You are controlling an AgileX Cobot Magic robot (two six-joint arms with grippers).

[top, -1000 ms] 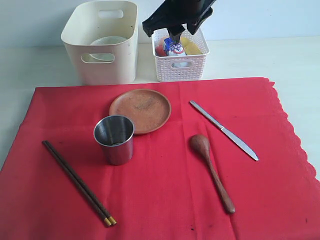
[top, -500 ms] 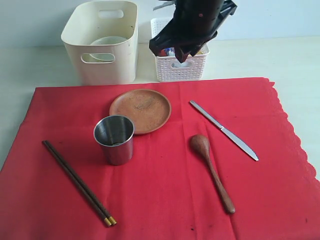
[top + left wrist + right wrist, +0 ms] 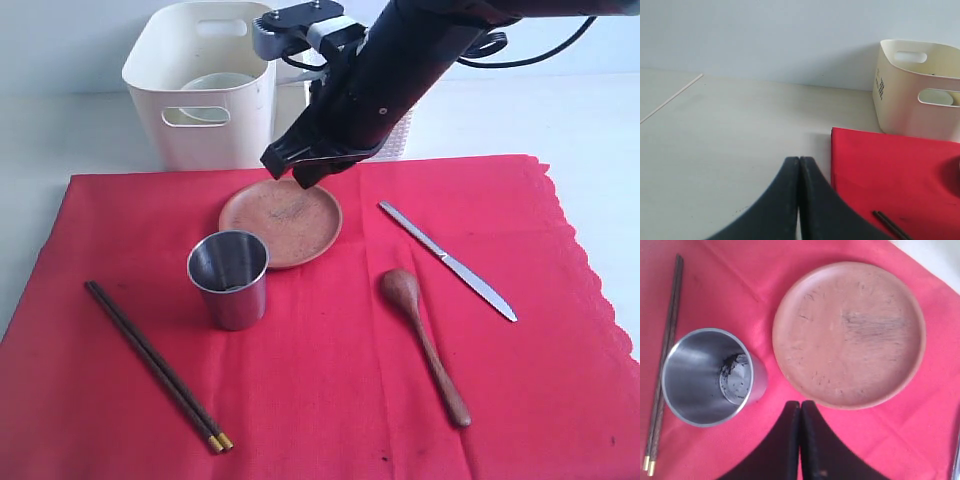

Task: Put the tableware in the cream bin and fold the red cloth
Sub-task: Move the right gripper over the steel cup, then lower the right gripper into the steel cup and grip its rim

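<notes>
My right gripper [image 3: 800,406] hangs above the plate [image 3: 850,332], jaws pressed together on nothing. My left gripper [image 3: 799,161], also closed and empty, is beside the cloth [image 3: 890,170]. The cup [image 3: 707,376], chopsticks [image 3: 155,365], knife [image 3: 447,260] and spoon [image 3: 423,343] lie on the cloth; the bowl [image 3: 215,84] sits in the bin [image 3: 200,135].

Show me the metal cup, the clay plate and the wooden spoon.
steel cup [image 3: 232,300], exterior view, its outer wall.
clay plate [image 3: 849,334], right wrist view, middle of its face.
wooden spoon [image 3: 400,288], exterior view, its bowl.
</notes>
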